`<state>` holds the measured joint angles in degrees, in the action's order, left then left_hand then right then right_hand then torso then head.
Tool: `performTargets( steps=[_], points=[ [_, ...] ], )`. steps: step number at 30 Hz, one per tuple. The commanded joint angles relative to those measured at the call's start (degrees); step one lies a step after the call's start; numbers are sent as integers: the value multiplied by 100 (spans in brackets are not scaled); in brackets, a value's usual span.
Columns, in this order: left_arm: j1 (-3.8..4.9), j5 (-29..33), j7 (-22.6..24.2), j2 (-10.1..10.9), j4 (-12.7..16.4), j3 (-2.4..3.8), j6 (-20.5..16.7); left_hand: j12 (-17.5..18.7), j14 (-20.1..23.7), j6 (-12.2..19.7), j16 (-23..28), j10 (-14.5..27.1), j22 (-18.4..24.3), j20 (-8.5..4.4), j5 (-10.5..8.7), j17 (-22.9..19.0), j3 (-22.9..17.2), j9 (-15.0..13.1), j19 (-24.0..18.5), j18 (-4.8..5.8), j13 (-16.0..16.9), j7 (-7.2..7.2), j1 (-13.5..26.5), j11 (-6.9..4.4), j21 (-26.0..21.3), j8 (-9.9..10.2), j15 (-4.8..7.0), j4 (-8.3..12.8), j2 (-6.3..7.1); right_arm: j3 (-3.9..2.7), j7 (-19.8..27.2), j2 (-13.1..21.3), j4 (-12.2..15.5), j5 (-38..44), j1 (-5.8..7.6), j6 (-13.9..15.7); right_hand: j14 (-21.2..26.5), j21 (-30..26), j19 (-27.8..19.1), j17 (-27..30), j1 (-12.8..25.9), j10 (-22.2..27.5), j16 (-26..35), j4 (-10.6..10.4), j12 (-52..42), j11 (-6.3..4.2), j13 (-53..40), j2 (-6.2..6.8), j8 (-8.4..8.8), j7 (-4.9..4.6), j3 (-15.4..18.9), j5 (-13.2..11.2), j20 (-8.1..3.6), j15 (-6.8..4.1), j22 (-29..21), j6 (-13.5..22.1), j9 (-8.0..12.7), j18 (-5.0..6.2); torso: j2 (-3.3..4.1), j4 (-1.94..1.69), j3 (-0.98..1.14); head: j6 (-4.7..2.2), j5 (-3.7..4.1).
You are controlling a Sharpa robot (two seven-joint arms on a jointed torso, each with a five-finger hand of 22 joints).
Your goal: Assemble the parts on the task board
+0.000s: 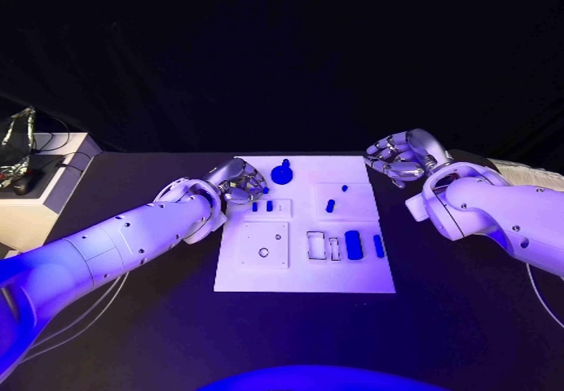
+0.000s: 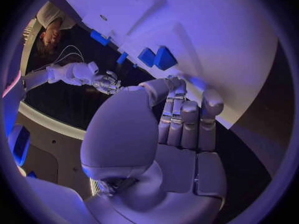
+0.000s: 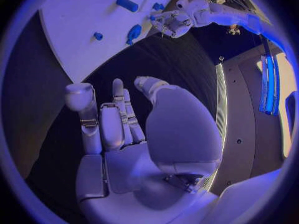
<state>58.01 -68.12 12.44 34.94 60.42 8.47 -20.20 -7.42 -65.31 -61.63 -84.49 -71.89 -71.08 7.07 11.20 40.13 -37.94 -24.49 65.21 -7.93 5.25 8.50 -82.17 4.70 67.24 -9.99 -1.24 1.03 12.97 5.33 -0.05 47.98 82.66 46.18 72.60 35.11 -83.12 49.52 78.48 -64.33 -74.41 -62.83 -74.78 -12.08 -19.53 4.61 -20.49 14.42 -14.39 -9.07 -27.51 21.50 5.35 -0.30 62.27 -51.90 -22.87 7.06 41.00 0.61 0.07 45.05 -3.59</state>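
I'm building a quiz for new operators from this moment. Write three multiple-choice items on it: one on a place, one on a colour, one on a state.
1. Where is the left hand?
A. at the task board's far-left edge
B. off the table
C. on the board's near-right corner

2. What colour are the parts on the board?
A. red
B. blue
C. yellow

3. What does the right hand hold?
A. a part
B. the board
C. nothing

Answers: 1 A, the head view shows it at that edge. 2 B, every small piece is blue. 3 C, it sits beyond the board's far-right corner with nothing in its fingers.
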Motion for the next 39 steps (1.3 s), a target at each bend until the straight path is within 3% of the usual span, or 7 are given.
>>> performTargets(
  steps=[1, 8, 17, 26, 34, 36, 39],
  points=[
    [-2, -9, -11, -12, 19, -1, 31, 64, 14, 60, -19, -20, -4, -2, -1, -28, 5, 0, 32, 50, 0, 14, 23, 28, 12, -6, -10, 27, 6, -1, 66, 3, 8, 18, -2, -28, 4, -38, 32, -7, 40, -54, 26, 23, 37, -1, 6, 2, -15, -10, 4, 18, 10, 16, 7, -38, -9, 19, 0, -1, 0, -7, 1],
    [-2, 67, -27, 17, 60, 19, -47, 347, 275, 483, 35, 266, 7, 70, 7, -362, -83, 71, 7, 47, -18, 83, 74, 135, -1, 242, -104, 46, 75, -1, 68, 7, 10, 18, -2, -22, 4, -38, 32, -7, 40, -54, 26, 23, 37, -1, 6, 2, -15, -10, 4, 18, 10, 16, 7, -38, -9, 19, -1, 3, 0, -13, 3],
    [-3, 127, -27, 41, 116, 166, -122, 370, 686, 751, 120, 784, 95, 184, 4, -938, -155, 135, -140, 15, -101, 38, 121, 290, -112, 383, -235, 60, 161, -1, 69, 4, 6, 18, -2, -20, 6, -54, 30, -1, 53, -60, 31, 30, 45, -1, 25, 4, -12, -9, 5, 18, 10, 16, 2, -39, -9, 21, -5, -2, 1, -25, -1],
    [-4, 150, -42, 83, 183, 285, -134, 346, 751, 732, 125, 847, 114, 206, 6, -1016, -168, 134, -173, 6, -106, 50, 112, 306, -135, 370, -253, 64, 144, -1, 68, 1, 3, 18, -2, -23, 6, -54, 30, -1, 53, -60, 31, 30, 45, -1, 25, 4, -12, -9, 5, 18, 10, 16, 2, -39, -9, 21, 1, -1, 0, -35, -11],
    [-4, 569, 13, 192, 340, 524, -65, 266, 920, 578, 160, 843, 218, 215, 6, -1253, -191, 104, -338, -42, -88, 139, 90, 287, -259, 278, -242, 75, 98, -1, 78, 7, 3, 29, -2, -114, -25, 53, 72, -79, -38, -62, -19, 128, 64, -8, 61, 14, -8, -5, -31, -34, 3, 7, 83, -42, -9, 4, -3, -2, -3, -44, -16],
    [-4, 891, 53, 262, 424, 605, -27, 213, 1184, 517, 300, 837, 484, 203, 11, -1645, -190, 91, -732, -142, -78, 175, 97, 280, -596, 232, -230, 76, 83, -1, 105, 12, 4, 129, -2, -202, -147, 468, 220, -384, -173, -81, -225, 271, 78, -15, 101, 29, -1, -3, -90, -161, -11, -3, 368, -45, -9, -66, -11, -5, 2, -57, -6],
    [-3, 1452, 128, 385, 568, 692, 44, 116, 1289, 483, 490, 791, 779, 195, 12, -1751, -162, 84, -1161, -240, -56, 202, 129, 277, -986, 195, -223, 53, 51, -1, 147, 17, -5, 468, -2, -385, -271, 995, 393, -706, -320, -102, -451, 434, 97, -18, 149, 34, 5, -5, -166, -279, -25, -11, 733, -57, -9, -152, -23, -8, 6, -84, 15]
  ],
)
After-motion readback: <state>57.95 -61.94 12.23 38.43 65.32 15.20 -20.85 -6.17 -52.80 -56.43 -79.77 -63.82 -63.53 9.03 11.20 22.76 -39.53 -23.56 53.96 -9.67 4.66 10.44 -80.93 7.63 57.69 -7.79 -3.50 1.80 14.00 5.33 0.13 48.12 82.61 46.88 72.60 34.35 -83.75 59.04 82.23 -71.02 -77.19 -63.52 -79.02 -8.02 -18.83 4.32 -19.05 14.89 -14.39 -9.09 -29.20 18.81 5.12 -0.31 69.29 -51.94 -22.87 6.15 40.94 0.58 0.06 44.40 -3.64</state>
